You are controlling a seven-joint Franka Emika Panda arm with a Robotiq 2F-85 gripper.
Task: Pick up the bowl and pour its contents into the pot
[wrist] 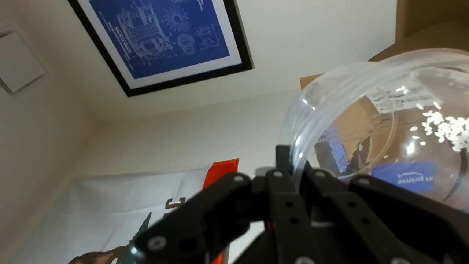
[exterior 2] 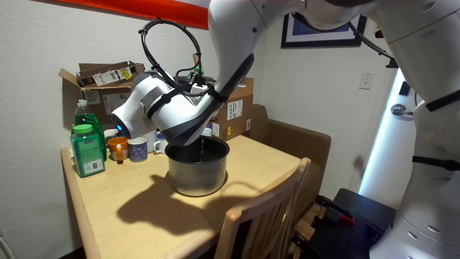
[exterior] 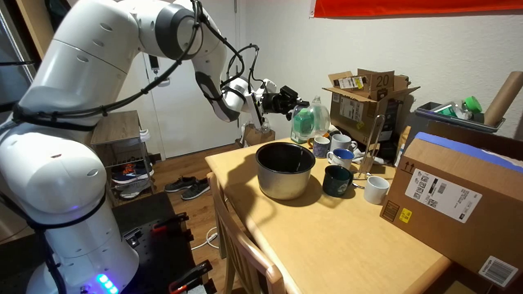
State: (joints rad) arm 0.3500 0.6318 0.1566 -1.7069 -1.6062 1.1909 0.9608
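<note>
Had the gripper [wrist: 295,168] pinched on the rim of the bowl [wrist: 384,139], with black fingers [wrist: 283,156] on both sides. Held the bowl aloft, apart from the table [exterior: 355,241]. Saw white grains [wrist: 450,130] on the bowl's bottom, so counted the pick-up as done and the pouring as under way. Found the pot [exterior: 284,179] upright on the table, lower than the bowl and to one side of it in an exterior view. Made out no grains in the pot, but could not see its floor well enough to be sure. Judged emptying the last grains from the tipped bowl as the remaining work.

Noted hard, jointed fingers; a smooth, see-through bowl with a rounded lip, glass or plastic, could not tell which; small, oval, rice-like grains, loosely heaped with a few strays. Past those, met a wide, round metal pot, silver-grey outside and dark within. Farther out, took in the pale, smooth wood of the table, a glossy dark mug [exterior: 335,183], a slatted chair [exterior 2: 270,190] and a box [exterior: 449,228] of brown cardboard with paper labels.
</note>
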